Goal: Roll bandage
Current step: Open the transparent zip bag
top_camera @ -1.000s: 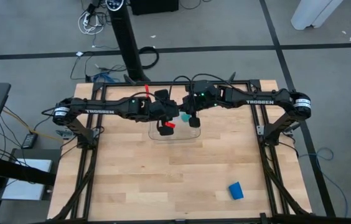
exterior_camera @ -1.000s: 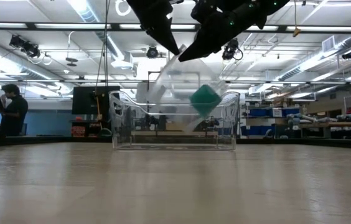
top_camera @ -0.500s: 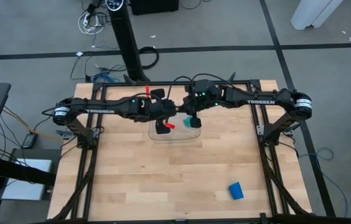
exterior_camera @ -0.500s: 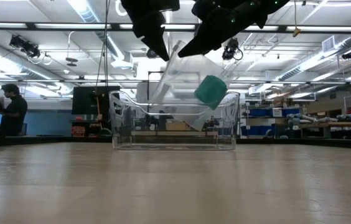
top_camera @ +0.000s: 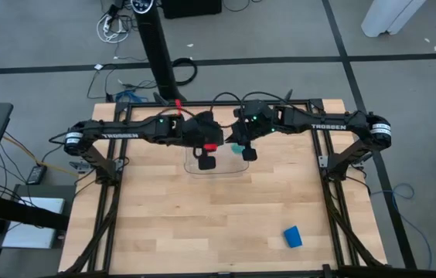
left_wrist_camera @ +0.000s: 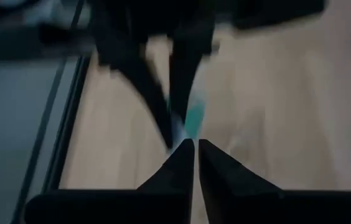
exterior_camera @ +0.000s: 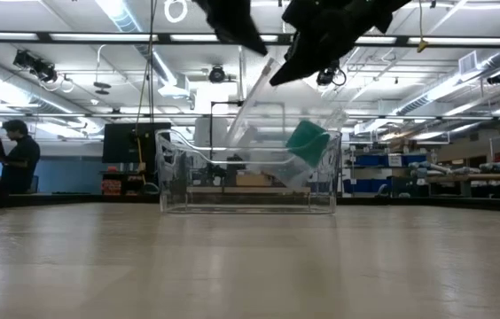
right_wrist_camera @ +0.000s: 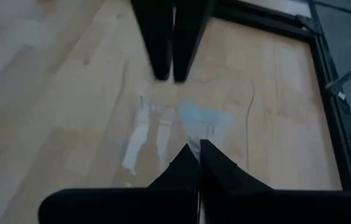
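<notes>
The bandage (top_camera: 293, 237) is the teal-green thing in the clear wrap, and a small blue block lies on the table near its front right, far from both grippers. My left gripper (left_wrist_camera: 195, 144) and my right gripper (right_wrist_camera: 194, 144) meet above the clear plastic tray (exterior_camera: 172, 182) at the table's far middle. Both are shut on a piece of clear plastic wrap (exterior_camera: 263, 120) that hangs into the tray. The teal-green bandage (exterior_camera: 308, 142) sits in the wrap and also shows in the high view (top_camera: 237, 147). My left gripper pinches the clear wrap's upper edge (exterior_camera: 266, 64) between its two fingers, slanting down from the table's left. The wrap hangs below it into the tray. My right gripper pinches the upper edge of the clear wrap (right_wrist_camera: 191, 134) just above the teal bandage, slanting down from the table's right. The wrap hangs below the fingers.
The tray's walls (exterior_camera: 330, 173) stand around the hanging wrap. The wooden table (top_camera: 164, 216) lies bare in front of the tray. Black frame rails (top_camera: 330, 185) run along the table's sides. People sit far off in the room (exterior_camera: 11, 155).
My left gripper has risen a little and turned about its wrist. The clear wrap has swung with it, and the teal bandage has shifted a little toward the table's right inside the tray.
</notes>
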Controlling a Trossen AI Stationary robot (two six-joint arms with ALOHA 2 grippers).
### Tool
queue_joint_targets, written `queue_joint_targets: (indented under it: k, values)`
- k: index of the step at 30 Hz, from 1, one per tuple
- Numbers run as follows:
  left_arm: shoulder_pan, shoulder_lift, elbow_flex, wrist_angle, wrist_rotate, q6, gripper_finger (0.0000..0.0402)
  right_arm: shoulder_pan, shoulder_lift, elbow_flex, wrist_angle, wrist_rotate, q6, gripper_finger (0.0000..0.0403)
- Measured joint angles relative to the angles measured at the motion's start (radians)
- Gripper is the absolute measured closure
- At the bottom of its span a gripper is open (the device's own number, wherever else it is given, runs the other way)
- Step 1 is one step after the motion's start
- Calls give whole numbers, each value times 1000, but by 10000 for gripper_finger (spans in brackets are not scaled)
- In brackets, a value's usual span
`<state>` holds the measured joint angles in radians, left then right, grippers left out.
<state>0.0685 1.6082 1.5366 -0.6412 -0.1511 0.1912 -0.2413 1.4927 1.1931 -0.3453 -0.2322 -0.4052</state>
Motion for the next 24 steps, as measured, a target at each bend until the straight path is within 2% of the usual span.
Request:
queue_joint_targets:
  k: [4, 11, 16, 18, 22, 24]
  values:
    - [-8, -67, -54, 159, 57, 57, 368, 39, -67, 0, 5, -1, 18, 403]
    - [-34, -244, -217, 416, 43, 123, 367, 86, -202, 0, 59, 53, 75, 403]
    - [-44, -357, -455, 694, 102, 123, 367, 153, -220, 0, 33, 47, 132, 403]
    - [-55, -383, -575, 882, 127, 121, 367, 201, -210, 0, 49, 56, 140, 403]
    - [-95, -418, -774, 1188, 84, 68, 367, 300, -186, -33, 151, 135, 176, 403]
    - [-116, -419, -816, 1221, 46, 36, 367, 341, -186, -77, 215, 182, 205, 403]
